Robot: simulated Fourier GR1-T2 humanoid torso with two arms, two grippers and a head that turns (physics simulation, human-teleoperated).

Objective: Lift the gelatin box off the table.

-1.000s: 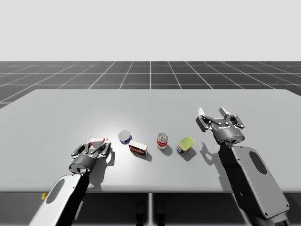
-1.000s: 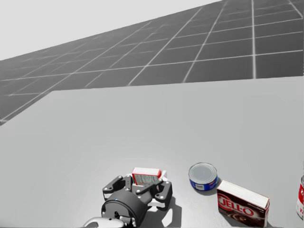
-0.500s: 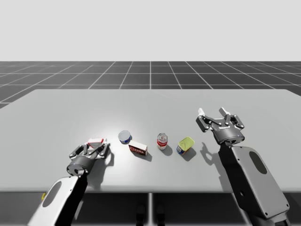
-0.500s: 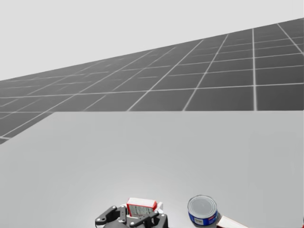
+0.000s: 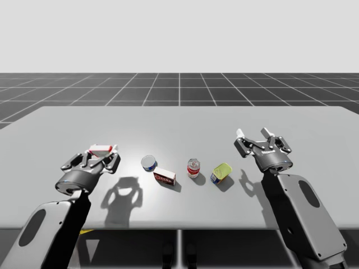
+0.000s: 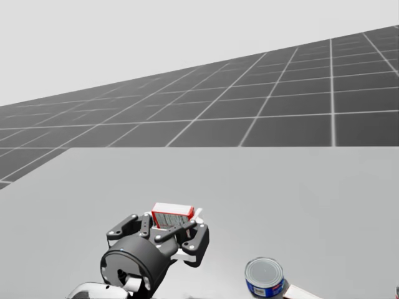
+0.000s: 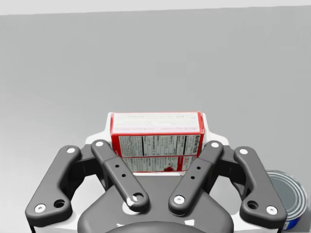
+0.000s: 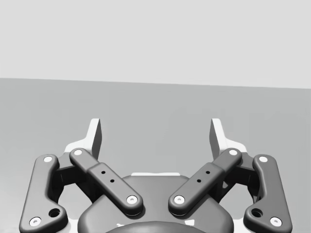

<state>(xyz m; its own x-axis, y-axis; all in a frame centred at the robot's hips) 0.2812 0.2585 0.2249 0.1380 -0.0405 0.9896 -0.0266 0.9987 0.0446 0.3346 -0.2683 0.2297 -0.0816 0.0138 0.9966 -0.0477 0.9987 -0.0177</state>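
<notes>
Red and white, the gelatin box [image 5: 101, 149] sits pinched in my left gripper [image 5: 96, 159] in the high view, a finger on each end. The box hangs clear of the table [image 5: 179, 120], and the gripper's shadow lies on the surface below and to its inner side. My right gripper [image 5: 255, 136] hovers with its fingers spread wide and nothing between them. A blue can [image 5: 149, 163] lies nearest the left gripper on its inner side. Past it are a dark red box [image 5: 165, 176], a red can [image 5: 193, 167] and a yellow-lidded tin [image 5: 222, 172], the tin nearest the right gripper.

In the head view the box stands out past the left gripper's knuckles, its red-edged top upward. The blue can is off to the gripper's inner side, lower down.

In the left wrist view both white fingertips press the box's short ends. Its long axis runs crosswise from finger to finger, the printed broad face turned back toward the palm and the red edge on top. The blue can is beside the gripper, below it on the table.

In the right wrist view the fingers stand far apart, with bare table ahead.
</notes>
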